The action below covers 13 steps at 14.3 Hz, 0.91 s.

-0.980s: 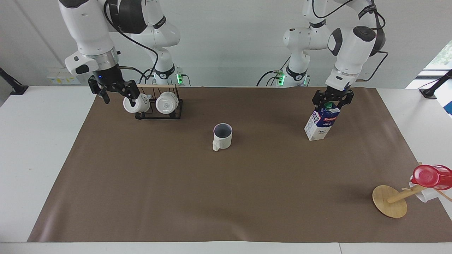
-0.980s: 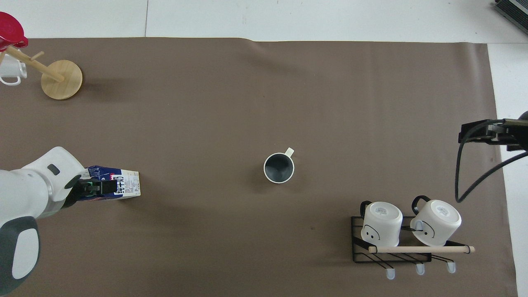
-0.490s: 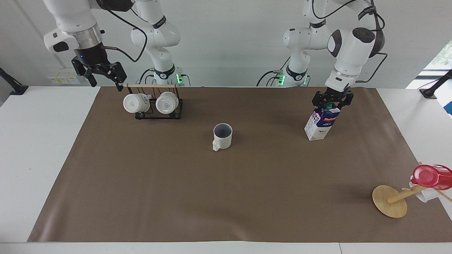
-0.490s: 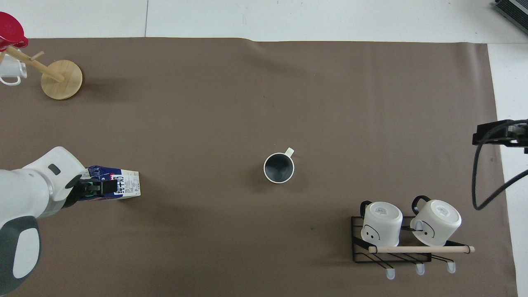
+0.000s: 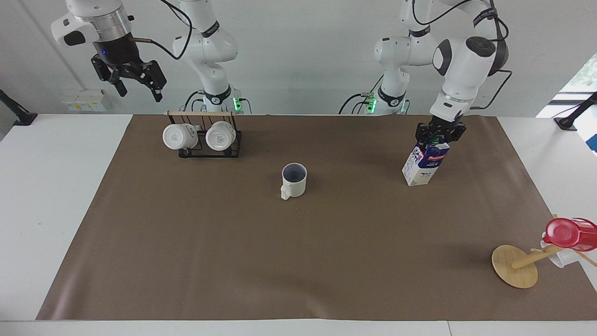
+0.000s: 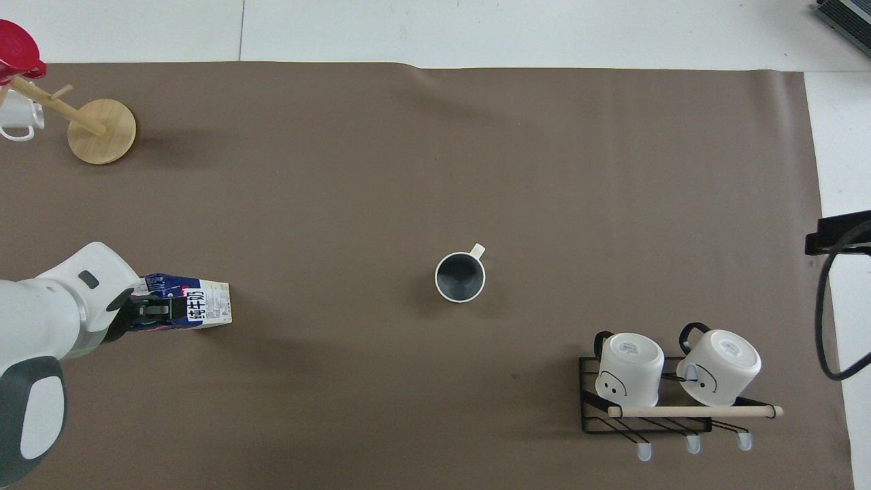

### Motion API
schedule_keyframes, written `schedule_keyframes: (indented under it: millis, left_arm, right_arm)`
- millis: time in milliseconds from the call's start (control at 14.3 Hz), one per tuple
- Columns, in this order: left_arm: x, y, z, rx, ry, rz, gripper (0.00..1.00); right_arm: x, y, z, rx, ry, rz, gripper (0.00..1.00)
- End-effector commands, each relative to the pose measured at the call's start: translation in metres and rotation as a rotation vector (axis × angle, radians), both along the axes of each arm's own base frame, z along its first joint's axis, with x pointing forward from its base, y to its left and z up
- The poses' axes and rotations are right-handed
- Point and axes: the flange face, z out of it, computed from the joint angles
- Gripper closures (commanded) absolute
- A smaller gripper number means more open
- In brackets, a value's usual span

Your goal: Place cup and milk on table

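— The milk (image 5: 422, 165): where is it?

— It stands on the brown mat (image 5: 298, 261) of the table (image 5: 56, 186), toward my left arm's end, a little nearer to me than the cup (image 5: 294, 179). It leans slightly, its green cap uppermost.

— And your left gripper (image 5: 438, 135)?

— It is right at the carton's top, with a finger on either side of the cap. Whether the fingers actually pinch the carton, I cannot tell.

— The cup?

— Upright on the mat, about the middle of the table, well apart from the milk. Its handle points away from me and its greyish inside faces up. Nothing of mine touches it.

— Your right gripper (image 5: 140, 93)?

— High in the air over the white edge of the table at my right arm's end, fingers spread apart and holding nothing. That arm waits.

— What else is on the mat?

— A black wire rack (image 5: 210, 151) with two white mugs (image 5: 175, 136) on their sides, close to my right arm's base. At the corner farthest from me, at the left arm's end, a wooden stand (image 5: 513, 266) stands upright with a red mug hanging near its top.
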Motion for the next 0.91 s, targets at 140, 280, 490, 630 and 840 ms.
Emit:
schedule_keyframes:
  millis: [140, 280, 490, 630, 840]
  left_arm:
    - [-0.001, 0.003, 0.006, 0.02, -0.006, -0.006, 0.44]
    - [0.002, 0.003, 0.014, 0.02, -0.007, -0.002, 0.49]
    - [0.011, 0.001, 0.031, 0.023, 0.012, 0.005, 0.49]
    - [0.014, -0.007, 0.044, 0.019, 0.013, 0.037, 0.49]
    - [0.009, -0.057, 0.06, 0.02, 0.009, 0.085, 0.5]
  right_arm:
    - [-0.007, 0.009, 0.007, 0.019, -0.004, 0.047, 0.0]
    - [-0.006, 0.008, 0.004, 0.021, 0.0, 0.046, 0.0]
    - [-0.007, 0.009, 0.003, 0.019, 0.002, 0.052, 0.0]
    - [-0.006, 0.009, 0.002, 0.019, -0.005, 0.056, 0.0]
    - [-0.006, 0.009, 0.0, 0.018, 0.0, 0.079, 0.0]
